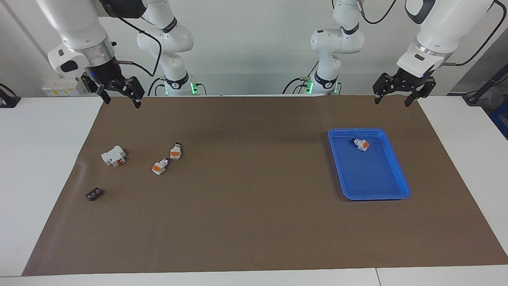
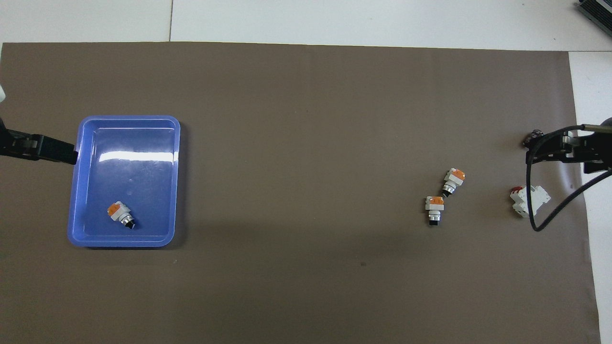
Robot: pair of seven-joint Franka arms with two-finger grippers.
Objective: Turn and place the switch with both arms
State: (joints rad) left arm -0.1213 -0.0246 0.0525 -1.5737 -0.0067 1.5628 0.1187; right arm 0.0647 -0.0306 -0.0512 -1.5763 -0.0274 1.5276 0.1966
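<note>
Even bright light; glare streak on blue tray floor; soft shadows; focus sharp.

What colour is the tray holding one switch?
Blue. The tray shows best in the overhead view, with one switch lying in it.

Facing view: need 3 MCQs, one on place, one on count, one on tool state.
1. Where is the switch that is not on the mat?
A. in the tray
B. on the white block
C. in the left tool

2. How many switches lie on the mat?
A. one
B. two
C. four

3. What state are the tools in?
A. both open, holding nothing
B. right tool shut on a switch
C. both down on the mat

Answers:
1 A, it lies inside the tray's blue rim, at the end nearer the robots.
2 B, one switch and another lie side by side.
3 A, the fingers of both are spread in the air and hold nothing.
</note>
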